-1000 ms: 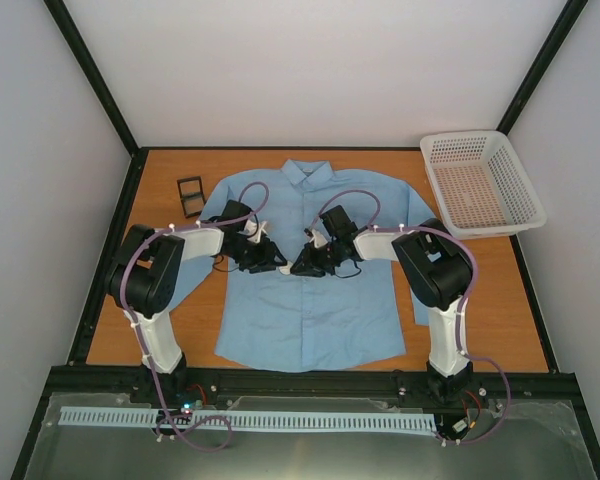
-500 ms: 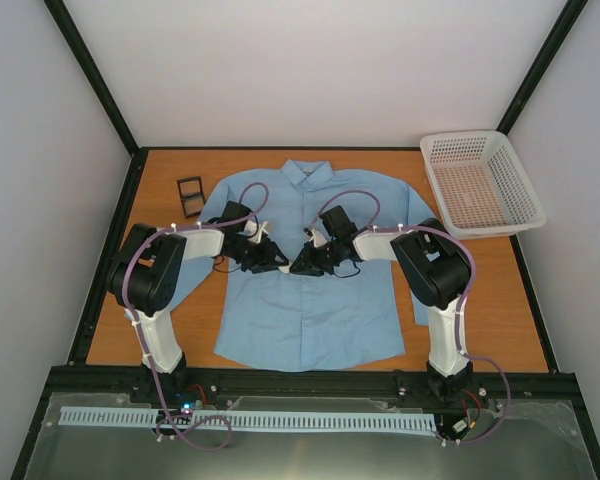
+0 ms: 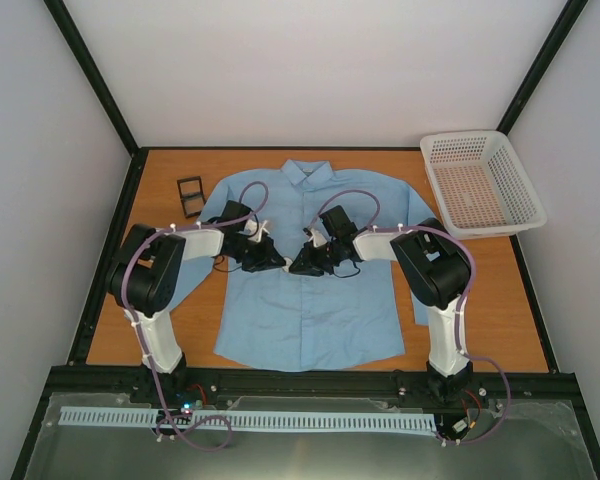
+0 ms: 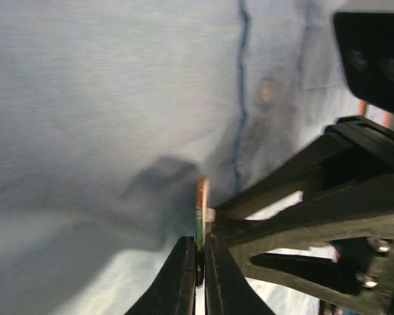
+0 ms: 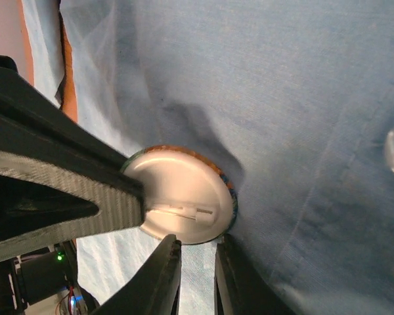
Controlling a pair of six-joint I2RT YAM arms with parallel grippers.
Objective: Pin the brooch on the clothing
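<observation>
Over the chest of the shirt, my left gripper pinches the brooch edge-on, close above the cloth. Opposite, the right gripper sits at its back, by the pin, jaws narrowly apart; whether they grip, I cannot tell. I'd hold the disc steady and feed the pin shallowly through one layer.

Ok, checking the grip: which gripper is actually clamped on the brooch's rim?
The left gripper, shut on the brooch seen edge-on. The right gripper has its tips at the brooch's lower edge with a gap between them; its grip is unclear.
</observation>
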